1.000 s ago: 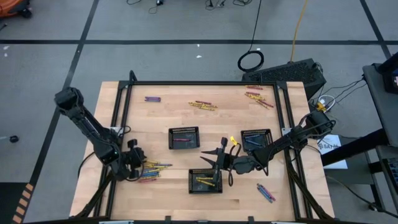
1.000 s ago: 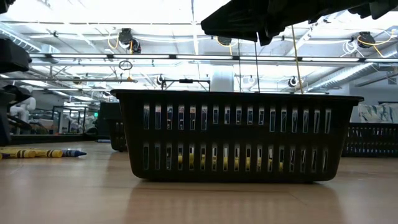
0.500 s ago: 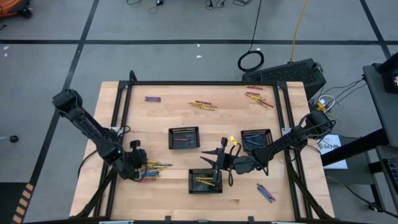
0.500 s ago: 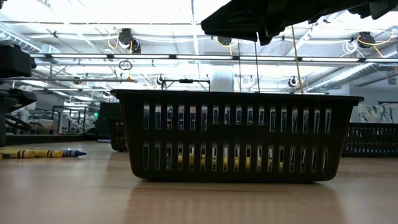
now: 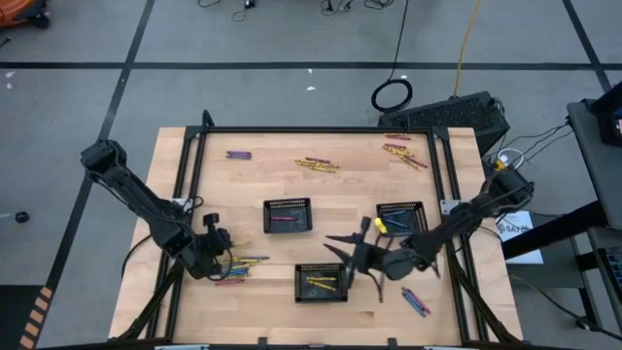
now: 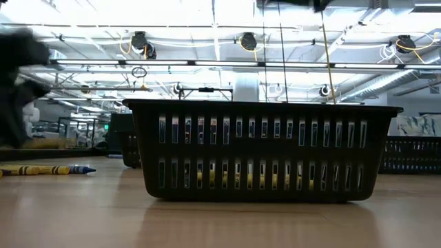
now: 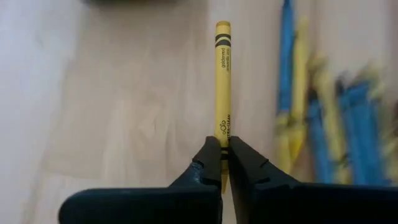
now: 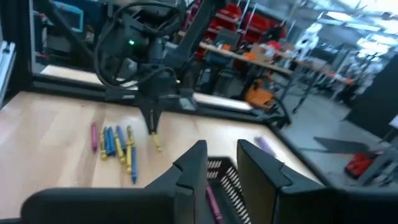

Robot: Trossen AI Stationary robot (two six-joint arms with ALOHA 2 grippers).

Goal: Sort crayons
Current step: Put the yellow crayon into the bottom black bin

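My left gripper is shut on a yellow crayon at the table's near left, just beside a pile of blue and yellow crayons. The right wrist view shows that gripper with the crayon below its tips. My right gripper stands open, with nothing between its fingers. It is raised over the table's middle, by the near black mesh tray, which holds yellow crayons. My left gripper pinches one end of the yellow crayon between its two fingertips. The fingers slant down from above and lie along the crayon, which sticks out straight beyond them. Whether its free end touches the table, I cannot tell.
Two more mesh trays stand at mid-table, one left and one right. Loose crayons lie at the far left, far middle, far right and near right. A black frame borders the table.
My right gripper has gone toward the table's right edge and up, leaving the top of the low view, and has rolled. My left gripper has shifted a little beside the crayon pile and risen.
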